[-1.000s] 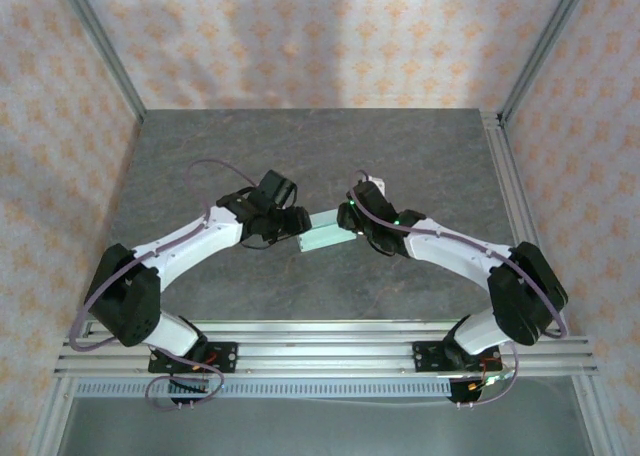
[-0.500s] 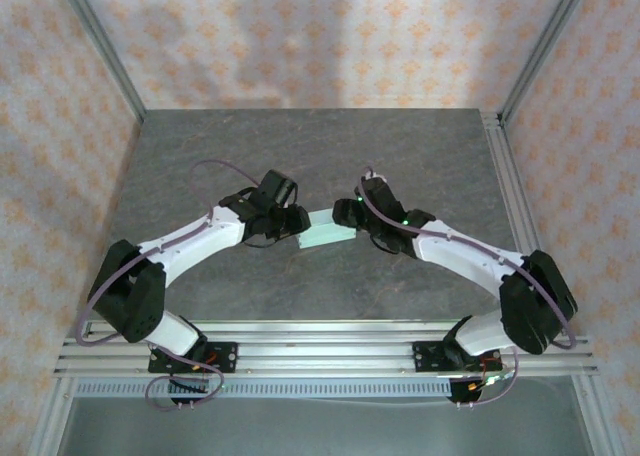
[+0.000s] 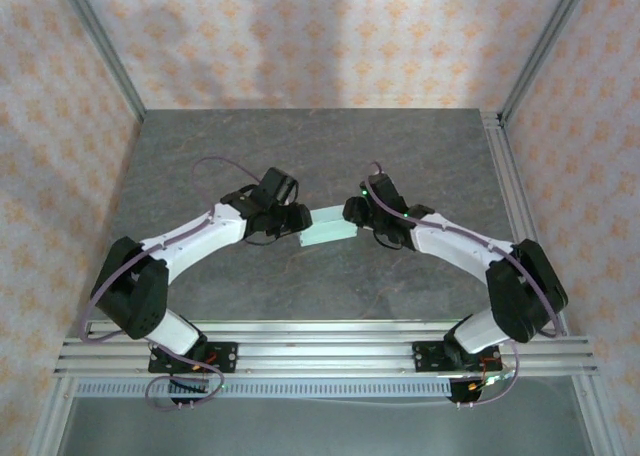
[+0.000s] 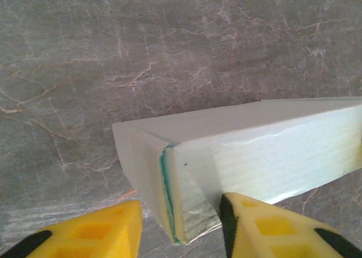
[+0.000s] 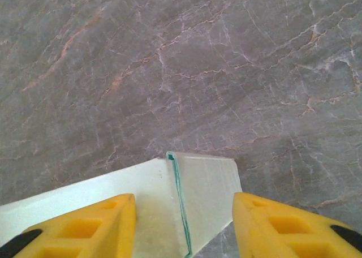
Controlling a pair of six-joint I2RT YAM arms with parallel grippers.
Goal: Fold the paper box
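Grey marble-look table (image 3: 300,146): paper box (image 3: 327,229) is mid-table, closed up. One end sits between the jaws of left gripper (image 4: 180,204), the other in right gripper (image 5: 184,197) (clamped or just bracketing, can't tell).

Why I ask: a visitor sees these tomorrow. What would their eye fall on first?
Most likely the pale mint-green paper box, bright against the middle of the dark marbled table. The left pincer is at its left end and the right pincer at its right end, mirroring each other. In the wrist views, bright yellow fingers stand apart about each end of the box.
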